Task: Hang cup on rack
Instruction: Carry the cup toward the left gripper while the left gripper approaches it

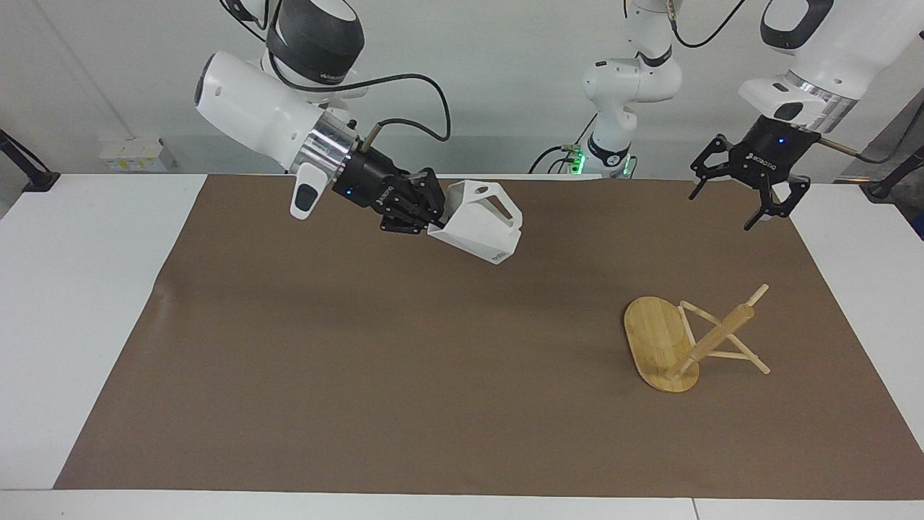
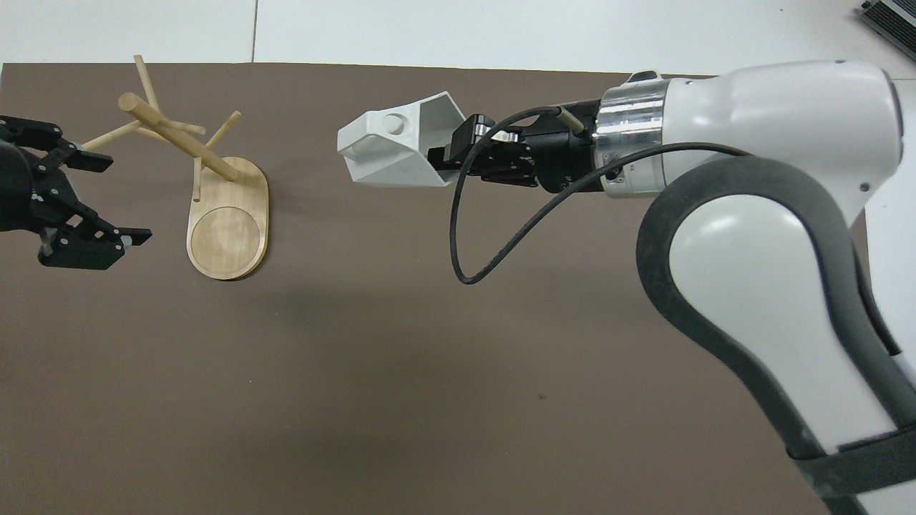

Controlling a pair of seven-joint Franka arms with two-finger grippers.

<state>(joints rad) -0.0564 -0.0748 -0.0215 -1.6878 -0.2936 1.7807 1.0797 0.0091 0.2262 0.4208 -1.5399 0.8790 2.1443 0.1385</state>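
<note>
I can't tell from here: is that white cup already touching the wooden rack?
Apart. In the facing view the cup hangs in the right gripper above bare brown mat, well short of the rack; the overhead view shows the same open gap.

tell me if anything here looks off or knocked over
No: the rack stands upright on the brown mat, oval base flat, post and pegs above it. The cup is held tilted in the shut right pincer; the open left pincer hangs above the mat's edge.
</note>
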